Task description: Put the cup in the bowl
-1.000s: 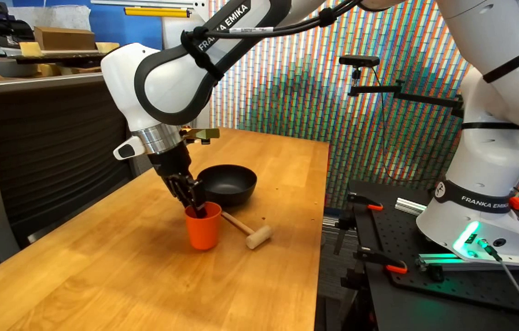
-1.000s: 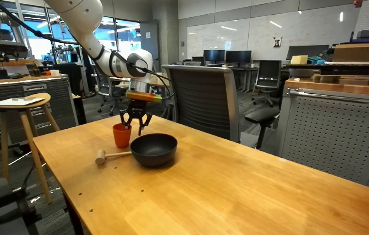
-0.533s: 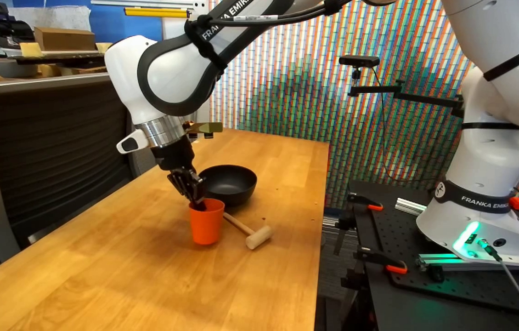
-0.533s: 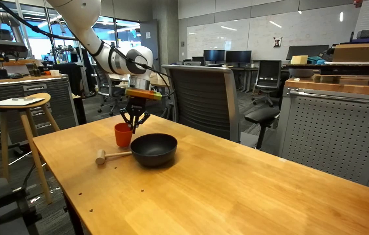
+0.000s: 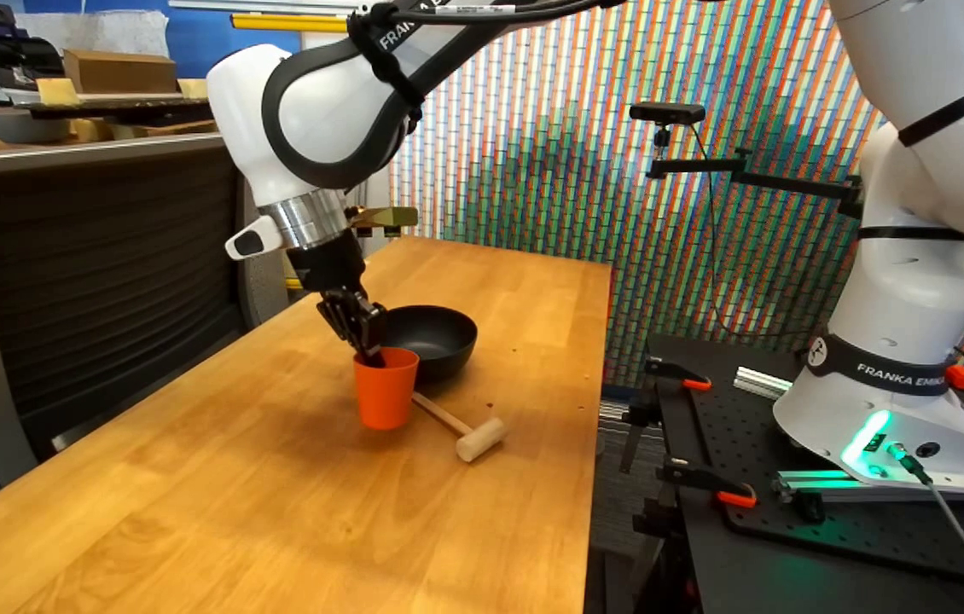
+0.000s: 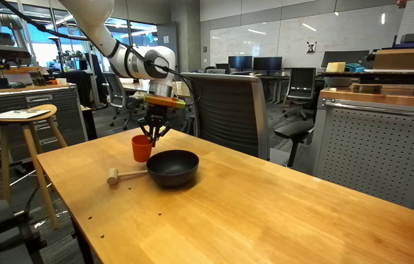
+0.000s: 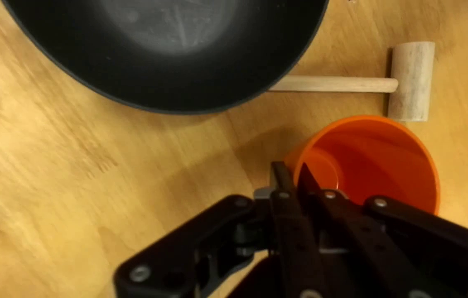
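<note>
The orange-red cup (image 5: 386, 396) is upright and a little above the table in both exterior views (image 6: 141, 149). My gripper (image 5: 374, 356) is shut on the cup's wall at the rim, one finger inside the cup and one outside. In the wrist view the fingertips (image 7: 290, 174) pinch the near left rim of the cup (image 7: 387, 145). The black bowl (image 5: 452, 341) stands on the table beside the cup, apart from it in the wrist view (image 7: 201, 82). The bowl's inside shows no objects in an exterior view (image 6: 172, 178).
A pale wooden mallet (image 5: 480, 439) lies on the wooden table (image 5: 277, 512), its handle end hidden by the bowl in the wrist view (image 7: 411, 82). A dark office chair (image 6: 225, 110) stands close to the table's edge.
My fingers have closed on the cup's rim. The cup has lifted off the table and shifted slightly toward the bowl. The bowl and mallet have not moved.
</note>
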`<move>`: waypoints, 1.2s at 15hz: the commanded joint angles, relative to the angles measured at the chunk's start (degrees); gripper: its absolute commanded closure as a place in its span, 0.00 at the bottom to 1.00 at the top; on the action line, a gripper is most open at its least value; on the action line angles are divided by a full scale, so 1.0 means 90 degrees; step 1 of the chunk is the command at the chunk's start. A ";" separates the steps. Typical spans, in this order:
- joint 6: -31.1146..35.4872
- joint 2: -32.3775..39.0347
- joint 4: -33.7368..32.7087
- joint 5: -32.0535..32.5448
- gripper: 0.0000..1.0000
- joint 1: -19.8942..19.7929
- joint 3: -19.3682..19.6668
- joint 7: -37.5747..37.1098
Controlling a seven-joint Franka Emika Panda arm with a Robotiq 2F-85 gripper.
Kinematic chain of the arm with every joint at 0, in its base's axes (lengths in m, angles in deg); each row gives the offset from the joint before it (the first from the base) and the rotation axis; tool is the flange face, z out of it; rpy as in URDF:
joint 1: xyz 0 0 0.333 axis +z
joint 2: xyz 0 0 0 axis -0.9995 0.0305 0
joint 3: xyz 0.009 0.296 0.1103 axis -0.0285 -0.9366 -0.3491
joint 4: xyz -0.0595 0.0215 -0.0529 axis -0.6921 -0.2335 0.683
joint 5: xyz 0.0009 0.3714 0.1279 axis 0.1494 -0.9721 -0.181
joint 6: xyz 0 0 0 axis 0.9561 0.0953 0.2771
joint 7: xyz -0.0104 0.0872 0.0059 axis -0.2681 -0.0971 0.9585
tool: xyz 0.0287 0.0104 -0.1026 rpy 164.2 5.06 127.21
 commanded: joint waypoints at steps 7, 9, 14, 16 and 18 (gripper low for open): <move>-0.0041 -0.0962 0.0036 0.0233 0.98 -0.0291 0.0659 -0.1141; -0.0084 -0.0931 0.0044 0.0217 0.98 -0.0376 0.0775 -0.1383; -0.0222 -0.0670 0.0038 0.0176 0.98 -0.0624 0.0932 -0.1747; -0.0326 -0.0486 -0.0038 0.0113 0.98 -0.0742 0.0904 -0.1710; -0.0398 -0.0321 -0.0085 0.0059 0.98 -0.0835 0.0860 -0.1626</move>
